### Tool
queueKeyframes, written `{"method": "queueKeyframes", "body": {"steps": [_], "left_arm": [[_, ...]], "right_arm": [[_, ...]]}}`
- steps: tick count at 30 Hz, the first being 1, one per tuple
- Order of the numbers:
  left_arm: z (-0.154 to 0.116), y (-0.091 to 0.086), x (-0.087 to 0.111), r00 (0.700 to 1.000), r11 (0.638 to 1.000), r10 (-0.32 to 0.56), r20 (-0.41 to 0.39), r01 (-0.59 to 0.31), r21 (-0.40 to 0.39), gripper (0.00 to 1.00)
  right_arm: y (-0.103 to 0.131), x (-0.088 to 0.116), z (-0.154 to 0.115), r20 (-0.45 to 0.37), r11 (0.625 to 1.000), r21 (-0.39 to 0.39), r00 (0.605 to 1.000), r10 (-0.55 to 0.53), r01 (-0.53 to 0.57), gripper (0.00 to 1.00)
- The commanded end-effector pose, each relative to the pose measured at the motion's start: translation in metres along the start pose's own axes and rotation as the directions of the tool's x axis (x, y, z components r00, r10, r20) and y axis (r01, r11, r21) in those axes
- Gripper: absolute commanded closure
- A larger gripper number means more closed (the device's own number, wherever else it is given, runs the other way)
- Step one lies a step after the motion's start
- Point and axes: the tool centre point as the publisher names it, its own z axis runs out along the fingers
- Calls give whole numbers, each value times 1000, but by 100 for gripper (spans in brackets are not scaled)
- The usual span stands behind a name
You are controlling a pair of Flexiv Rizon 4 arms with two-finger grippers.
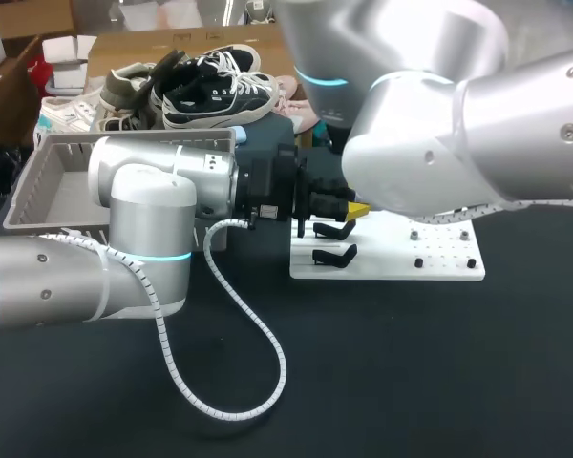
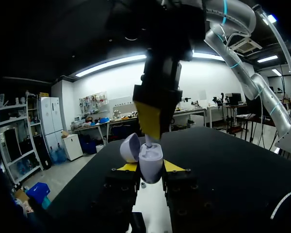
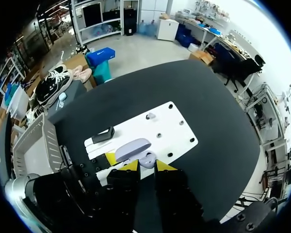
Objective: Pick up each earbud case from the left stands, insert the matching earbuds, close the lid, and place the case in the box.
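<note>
A black table [image 1: 411, 382] is spread beneath both arms. Behind the left tool, alongside its arm, a grey box [image 1: 53, 181] is set on the table, and shoes [image 1: 210, 91] are piled past the box. Below the two tools a white board [image 3: 157, 127] is laid flat, and black stands [image 1: 334, 254] are mounted on it.

The left tool [image 2: 151, 168] is held just over the edge of the board. Its yellow fingertips [image 2: 128, 167] are closed onto the case [image 2: 151, 162] from two sides, so the case is gripped between them, clear of the board.

The case is seen to be pale lilac, rounded and glossy. Its lid [image 2: 130, 147] is swung open and tilted to one side of the body.

The right tool [image 3: 147, 166] is pointed down at the case from directly above. Its fingers are drawn almost together, and a small pale earbud [image 2: 148, 141] is pinched at their tips, its stem reaching down into the open case. In the right wrist view the open case is seen just ahead of those tips.
</note>
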Motion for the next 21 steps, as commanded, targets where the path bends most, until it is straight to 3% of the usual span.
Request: {"method": "queueKeyframes", "body": {"steps": [1, 16, 18, 19, 21], "left_arm": [[0, 1, 1, 1000, 1000, 1, 2, -1, 2, 100], [0, 1, 1, 1000, 1000, 1, 2, -1, 2, 100], [0, 1, 1, 1000, 1000, 1, 2, -1, 2, 100], [0, 1, 1, 1000, 1000, 1, 2, -1, 2, 100], [0, 1, 1, 1000, 1000, 1, 2, -1, 2, 100]], "right_arm": [[2, 1, 3, -3, 1000, 4, 1000, 1, -1, 100], [1, 1, 8, -30, 1000, -10, 1000, 4, -4, 99], [1, 2, 9, -41, 1000, -21, 999, -1, 0, 79], [0, 2, 10, -43, 1000, -23, 999, -3, 2, 60], [0, 2, 10, -44, 1000, -26, 999, -4, 3, 53]]}}
